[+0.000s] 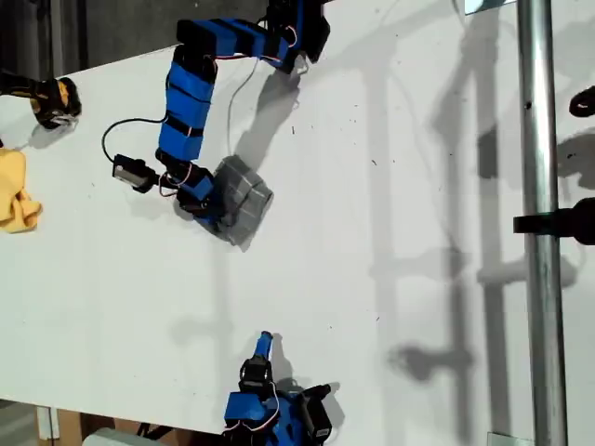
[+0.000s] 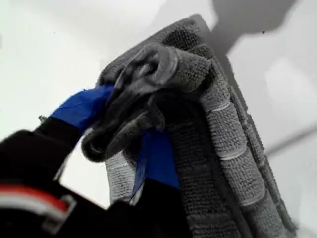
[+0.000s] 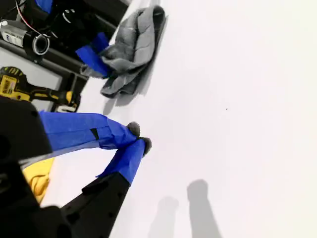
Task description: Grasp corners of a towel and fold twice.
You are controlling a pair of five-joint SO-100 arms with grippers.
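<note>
My first gripper point(image 2: 131, 131) had its jaws clamped on a bunched fold of the towel point(image 2: 218, 144), which lay folded small on the table point(image 1: 390, 214), up toward the exterior view's left. Looked like the last fold was in hand. Next move, I'd judge: let go and lift clear without dragging layers. My second gripper point(image 3: 138, 139) sat well apart, jaws closed on nothing.

No readable text, labels, brands, nos. or signs in any view. Yellow-black power tool point(image 3: 22, 88) at counter point(image 1: 390, 279) edge: dark markings on body, too blurred to read. Nothing legible on counter surface.
</note>
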